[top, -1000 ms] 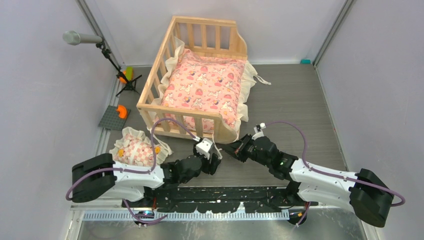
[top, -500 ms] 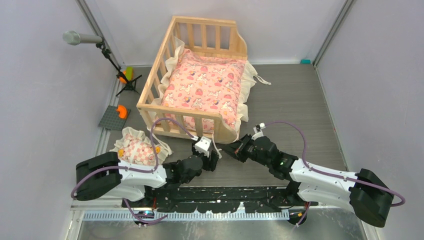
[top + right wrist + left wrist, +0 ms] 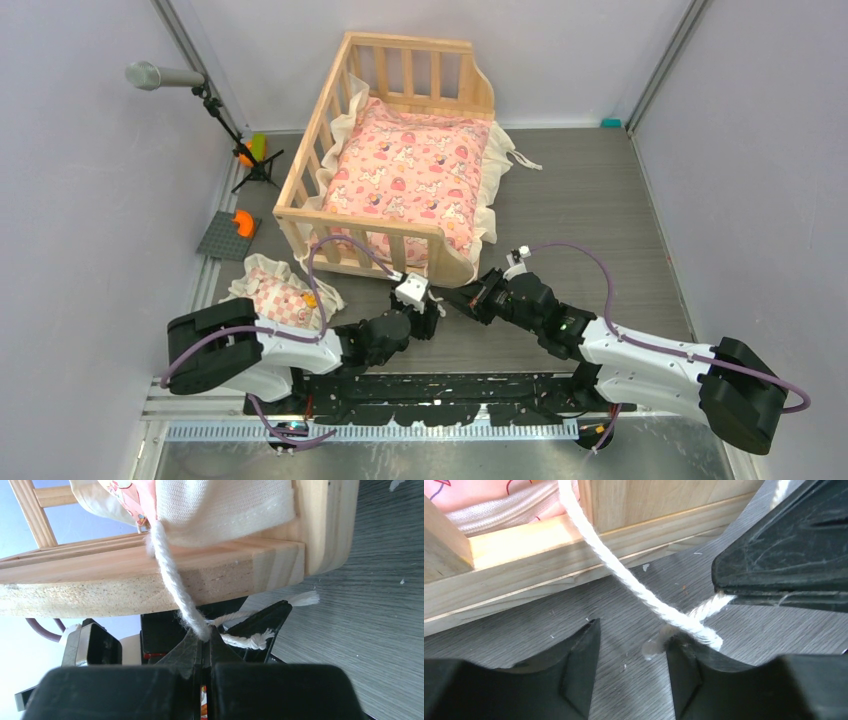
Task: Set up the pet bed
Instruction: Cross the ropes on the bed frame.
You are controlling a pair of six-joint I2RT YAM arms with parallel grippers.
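Low down, right hand (image 3: 206, 636) pinching cord (image 3: 172, 582)

You have a pink printed cushion (image 3: 410, 185) toward 12 o'clock on the bench (image 3: 600, 220), with its white cord (image 3: 634, 585) trailing at 6 o'clock. Small frilled pillow (image 3: 275, 297) at 8 o'clock. Microphone (image 3: 160, 76) on a tripod at 10 o'clock. Grey plate (image 3: 224, 240) bearing an orange piece (image 3: 243, 222) at 9 o'clock.

Cord (image 3: 634, 582), pet bed (image 3: 330, 218) rail ahead of L gripper (image 3: 631, 675); R gripper close by on R.

Grey wood-grain table (image 3: 590, 200), pet bed (image 3: 405, 42) at back, frilled pillow (image 3: 272, 298) front-left, grey plate (image 3: 218, 242) at left edge
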